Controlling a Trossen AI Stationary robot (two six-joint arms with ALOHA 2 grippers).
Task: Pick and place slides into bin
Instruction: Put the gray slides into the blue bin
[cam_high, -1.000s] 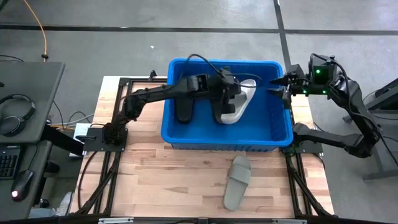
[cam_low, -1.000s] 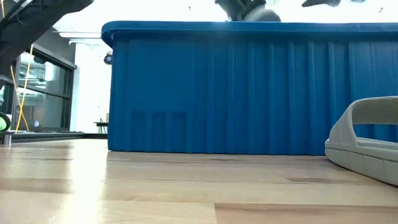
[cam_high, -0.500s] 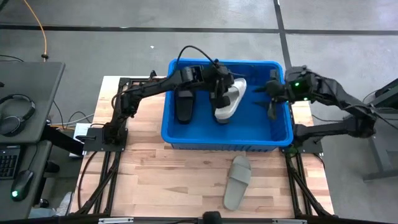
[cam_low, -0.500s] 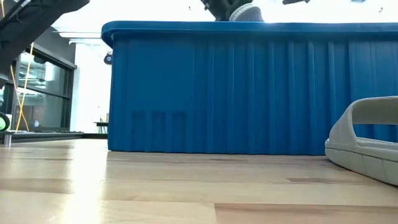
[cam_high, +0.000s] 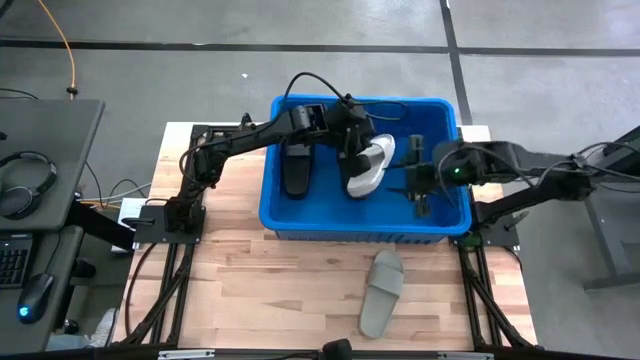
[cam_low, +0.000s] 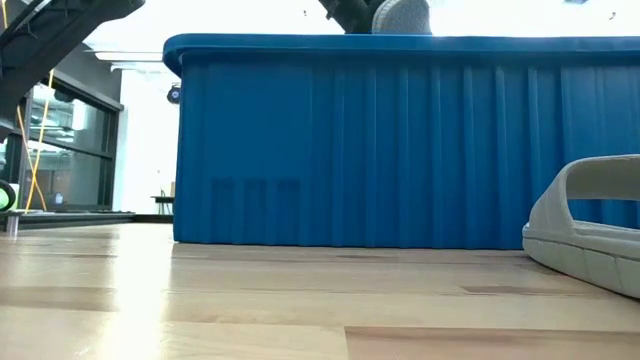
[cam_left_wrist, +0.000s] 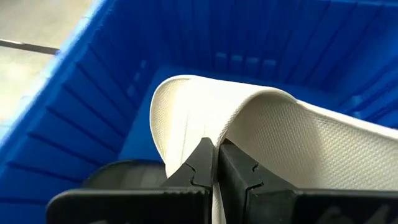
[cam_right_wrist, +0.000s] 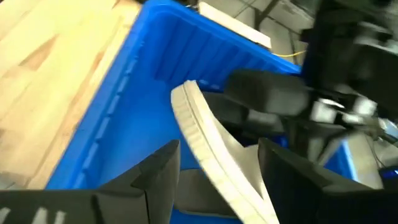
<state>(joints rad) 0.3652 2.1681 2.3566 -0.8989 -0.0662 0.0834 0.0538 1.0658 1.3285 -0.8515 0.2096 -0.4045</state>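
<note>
We look down on a wooden table (cam_high: 300, 290) carrying a blue bin (cam_high: 440, 225), with both arms reaching into it from either side.

The bin sits at the far middle of the table, its ribbed front wall filling most of the low view. Inside it, toward the left, lies a black slide (cam_high: 297, 170).

Beside that one, near the bin's middle, a grey slide (cam_high: 368, 165) hangs tilted in the left claw (cam_high: 352, 150). From the wrist we see this claw's fingers (cam_left_wrist: 202, 165) pinched tight on the edge of the slide's pale strap, with the bin's floor and walls behind it. The slide's top shows just above the bin's rim in the low view.

The right claw (cam_high: 420, 185) is inside the bin's right half, near the grey slide. Its fingers (cam_right_wrist: 158, 177) stand wide apart with nothing between them, and the slide's sole edge shows just ahead of them.

A third slide (cam_high: 382, 293), also grey, lies on the table in front of the bin, apart from it.
</note>
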